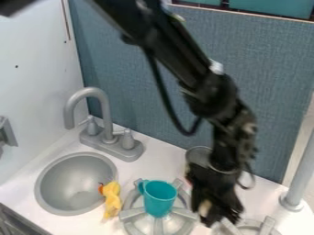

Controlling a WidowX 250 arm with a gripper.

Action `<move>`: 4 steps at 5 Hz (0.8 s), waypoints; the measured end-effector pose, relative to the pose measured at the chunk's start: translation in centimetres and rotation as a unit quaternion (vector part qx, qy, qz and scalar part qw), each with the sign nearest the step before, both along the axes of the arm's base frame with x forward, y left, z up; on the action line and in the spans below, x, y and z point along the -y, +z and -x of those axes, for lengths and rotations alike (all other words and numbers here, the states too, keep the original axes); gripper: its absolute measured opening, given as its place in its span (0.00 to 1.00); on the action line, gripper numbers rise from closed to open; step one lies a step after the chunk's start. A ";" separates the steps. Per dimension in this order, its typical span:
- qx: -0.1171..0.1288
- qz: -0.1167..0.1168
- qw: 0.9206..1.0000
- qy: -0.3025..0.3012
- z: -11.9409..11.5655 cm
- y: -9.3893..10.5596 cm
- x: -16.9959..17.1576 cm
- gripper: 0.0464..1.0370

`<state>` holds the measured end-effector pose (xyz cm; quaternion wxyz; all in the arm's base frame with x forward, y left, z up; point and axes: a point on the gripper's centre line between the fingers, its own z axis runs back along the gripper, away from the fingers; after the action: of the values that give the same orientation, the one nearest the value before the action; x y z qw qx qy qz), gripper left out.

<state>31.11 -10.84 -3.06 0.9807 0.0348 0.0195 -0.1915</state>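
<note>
Black from end to end, the arm (175,50) slants down from the top edge of the view, bends at the wrist, and hangs steeply with its claw (215,217) low over the white surface (70,225). The claw is between the left burner (134,221) and the right burner (253,227); how far it is open, and whether it has hold of the pale patch at its lower end, I cannot tell. A teal cup (160,198) stands upright on the left burner, near the claw, with a narrow gap between them. Behind the claw, towards the surface's back edge, is a partly hidden grey container (198,157). White surface shows between the claw and the grey post (299,176) near the right edge. A yellow toy (112,198) lies at the right rim of the sink (73,183), between it and the left burner.
</note>
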 end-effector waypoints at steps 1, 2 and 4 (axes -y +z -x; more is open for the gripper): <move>-0.012 -0.002 0.999 -0.035 -0.4 -0.9 2.7 0.44; -0.022 0.003 0.998 -0.055 -0.5 -2.1 4.3 0.44; -0.036 0.011 0.996 -0.075 -1.6 -4.6 5.9 0.44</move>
<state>32.68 -16.70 -7.69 0.9626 0.0180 0.0502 -0.2657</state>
